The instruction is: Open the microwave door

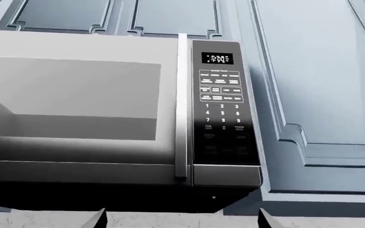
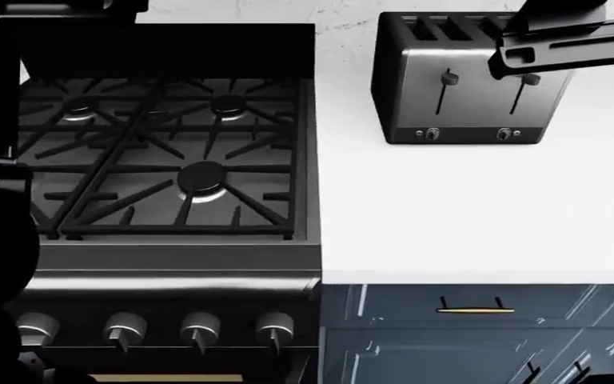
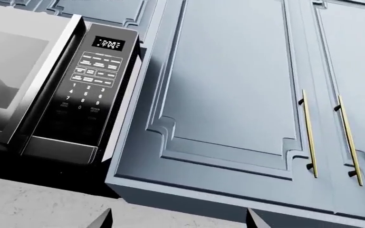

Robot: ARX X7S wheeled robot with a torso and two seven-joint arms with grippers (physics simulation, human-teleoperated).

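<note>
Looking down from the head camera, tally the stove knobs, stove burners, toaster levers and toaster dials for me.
Stove knobs: 4
Stove burners: 3
Toaster levers: 2
Toaster dials: 2
Total: 11

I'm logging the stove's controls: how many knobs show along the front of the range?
4, in a row along the range front in the head view: knobs at far left, left of centre, right of centre and right. The dark arm at left may hide more.
</note>
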